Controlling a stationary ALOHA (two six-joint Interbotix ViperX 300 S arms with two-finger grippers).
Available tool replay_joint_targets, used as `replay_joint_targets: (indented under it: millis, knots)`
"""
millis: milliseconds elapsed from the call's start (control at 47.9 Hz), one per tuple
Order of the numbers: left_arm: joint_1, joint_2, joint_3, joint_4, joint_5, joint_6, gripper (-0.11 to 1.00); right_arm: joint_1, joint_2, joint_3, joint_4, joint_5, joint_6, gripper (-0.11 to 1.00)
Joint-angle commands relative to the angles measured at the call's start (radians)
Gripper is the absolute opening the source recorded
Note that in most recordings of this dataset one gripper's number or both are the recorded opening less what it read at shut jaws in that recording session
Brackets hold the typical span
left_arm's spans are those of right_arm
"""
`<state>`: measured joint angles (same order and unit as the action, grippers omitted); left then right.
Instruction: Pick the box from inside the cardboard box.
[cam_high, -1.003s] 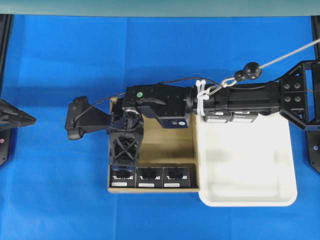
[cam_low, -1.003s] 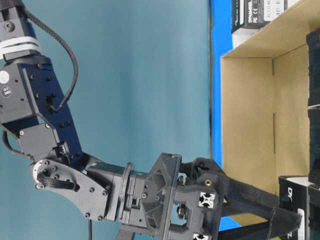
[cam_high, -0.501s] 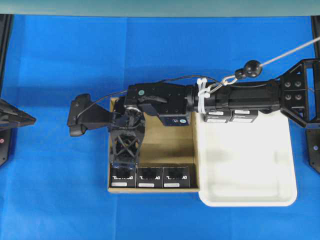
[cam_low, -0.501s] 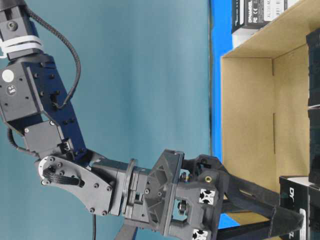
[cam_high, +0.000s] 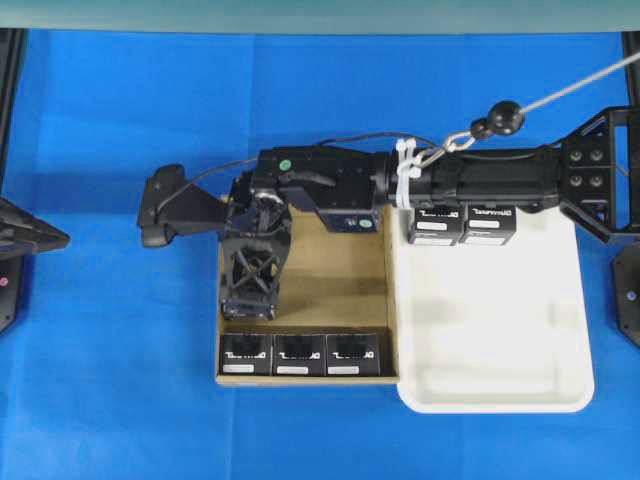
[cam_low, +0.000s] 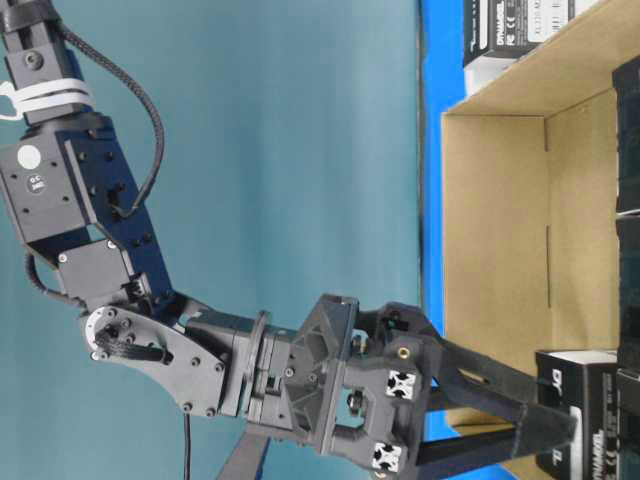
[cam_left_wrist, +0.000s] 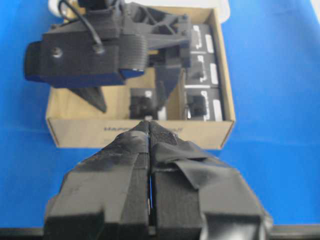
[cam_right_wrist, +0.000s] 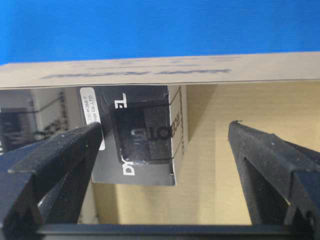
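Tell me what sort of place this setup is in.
Probably a robotics lab bench: a blue cloth covers the table, two robot arms face a cardboard box of identical black boxes, beside a white tray.

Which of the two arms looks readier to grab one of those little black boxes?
The right: its fingers hang open inside the cardboard box, close by a black box. The left gripper sits shut outside the carton.
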<state>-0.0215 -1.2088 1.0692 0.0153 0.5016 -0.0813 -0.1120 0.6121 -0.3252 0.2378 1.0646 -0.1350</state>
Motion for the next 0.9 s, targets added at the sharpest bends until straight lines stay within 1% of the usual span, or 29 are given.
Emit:
replay_joint_targets:
  millis: [0, 355, 627, 877]
  knots:
    - [0.000, 0.006, -0.029, 0.003, -0.005, -0.002, -0.06, -0.020, 0.005, 0.002, -0.012, 0.002, -0.003, 0.99]
    - [-0.002, 0.006, -0.029, 0.002, -0.005, -0.002, -0.06, -0.052, 0.003, 0.005, -0.012, 0.011, -0.006, 0.99]
    - [-0.002, 0.006, -0.029, 0.002, -0.005, -0.002, -0.06, -0.058, 0.002, 0.005, -0.032, 0.020, -0.006, 0.99]
    - [-0.002, 0.003, -0.031, 0.002, -0.005, -0.002, -0.06, -0.051, -0.003, -0.002, -0.029, 0.028, -0.006, 0.99]
